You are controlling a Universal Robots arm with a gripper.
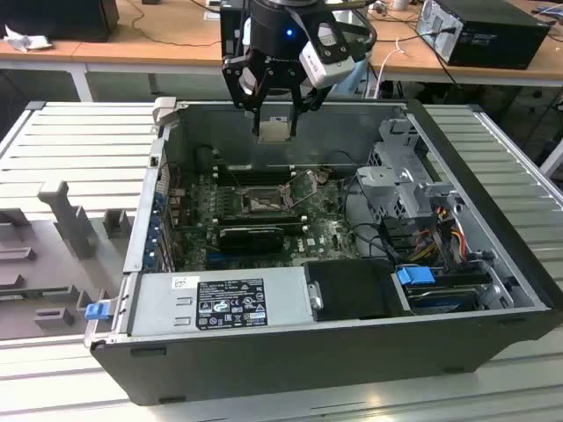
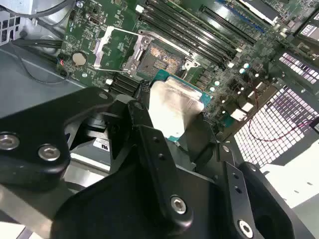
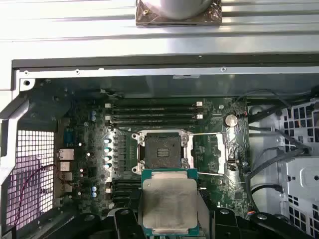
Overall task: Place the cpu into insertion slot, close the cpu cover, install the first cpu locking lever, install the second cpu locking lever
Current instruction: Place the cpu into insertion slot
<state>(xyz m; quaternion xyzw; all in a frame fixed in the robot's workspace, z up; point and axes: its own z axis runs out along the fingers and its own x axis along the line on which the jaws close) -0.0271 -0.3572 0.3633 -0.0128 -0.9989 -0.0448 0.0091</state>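
the square black socket with grey metal rim point(image 1: 259, 200) sits open on the green motherboard point(image 1: 325, 233). in the exterior view, at its twelve o'clock and apart, the black hand point(image 1: 275, 126) grips the small flat silvery square chip point(image 3: 169, 206). a tilted chip would likely bend the socket's contacts, and the black cables point(image 3: 264, 163) at three o'clock might snag.

Even, diffuse overhead light in the exterior view, with a small blue glow on the arm above the gripper point(image 1: 275, 121). Dim inside the case below it, the walls shading the motherboard point(image 1: 327, 234). Pale washed-out glare on the gripped cpu point(image 3: 169, 201) in both wrist views. Magenta cast over the vent grille point(image 3: 35, 167) off to one side.
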